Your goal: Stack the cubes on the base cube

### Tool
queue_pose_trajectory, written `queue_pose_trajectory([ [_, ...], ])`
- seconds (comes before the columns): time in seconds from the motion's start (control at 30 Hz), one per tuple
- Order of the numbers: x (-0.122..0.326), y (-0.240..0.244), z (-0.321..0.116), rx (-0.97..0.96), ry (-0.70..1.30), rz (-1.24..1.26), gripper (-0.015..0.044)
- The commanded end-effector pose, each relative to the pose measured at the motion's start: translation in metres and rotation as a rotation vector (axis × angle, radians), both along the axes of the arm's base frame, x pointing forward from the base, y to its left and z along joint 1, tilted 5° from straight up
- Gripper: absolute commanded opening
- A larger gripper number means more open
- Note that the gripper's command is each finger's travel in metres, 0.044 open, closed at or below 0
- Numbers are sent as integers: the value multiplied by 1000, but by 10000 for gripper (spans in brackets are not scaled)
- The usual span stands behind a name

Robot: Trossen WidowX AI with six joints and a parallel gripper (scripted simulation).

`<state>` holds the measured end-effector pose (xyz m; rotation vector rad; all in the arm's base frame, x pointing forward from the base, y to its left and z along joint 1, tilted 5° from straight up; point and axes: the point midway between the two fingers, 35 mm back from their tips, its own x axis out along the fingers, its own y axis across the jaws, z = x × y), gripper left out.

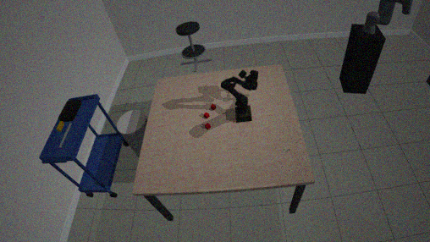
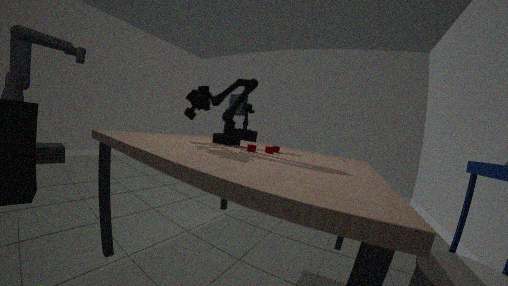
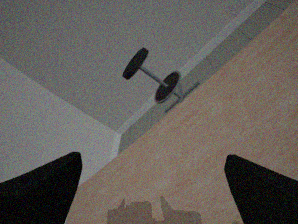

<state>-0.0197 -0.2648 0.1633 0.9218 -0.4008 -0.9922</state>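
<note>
Three small red cubes (image 1: pixel 213 107) (image 1: pixel 206 115) (image 1: pixel 207 126) (image 2: pixel 251 148) (image 2: pixel 270 149) (image 2: pixel 276 149) lie apart from one another on the rectangular, pale wooden table top (image 1: pixel 228 161) (image 2: pixel 300 185) (image 3: pixel 200 155), near the arm's base; none is stacked on another. Which one is the base cube, I cannot tell. The black six-joint robot arm (image 1: pixel 241 99) (image 2: pixel 242 90) rises beside them from its dark block base (image 1: pixel 248 118) (image 2: pixel 218 138), bent, its end raised over the table. In the wrist view the black parallel-jaw gripper (image 3: pixel 154 163) has its two fingers wide apart, with nothing between them. Shadows of the arm fall across the wood and around the cubes.

Beyond the table's edges stand a blue two-shelf metal cart (image 1: pixel 54 151) (image 2: pixel 485 170), a dark round-seated stool (image 1: pixel 188 28) (image 3: pixel 135 64) by the wall, and a grey robot arm (image 1: pixel 385 14) (image 2: pixel 20 57) on a tall black pedestal (image 1: pixel 361 63) (image 2: pixel 17 150).
</note>
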Motion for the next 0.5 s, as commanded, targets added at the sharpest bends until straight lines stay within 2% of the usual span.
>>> queue_pose_trajectory([
  [0.0, 1, -1, 0, 1, 2, 3, 374],
  [0.13, 16, -10, -1, 14, 42, 56, 269],
  [0.47, 73, -29, -8, 49, 189, 235, 265],
])
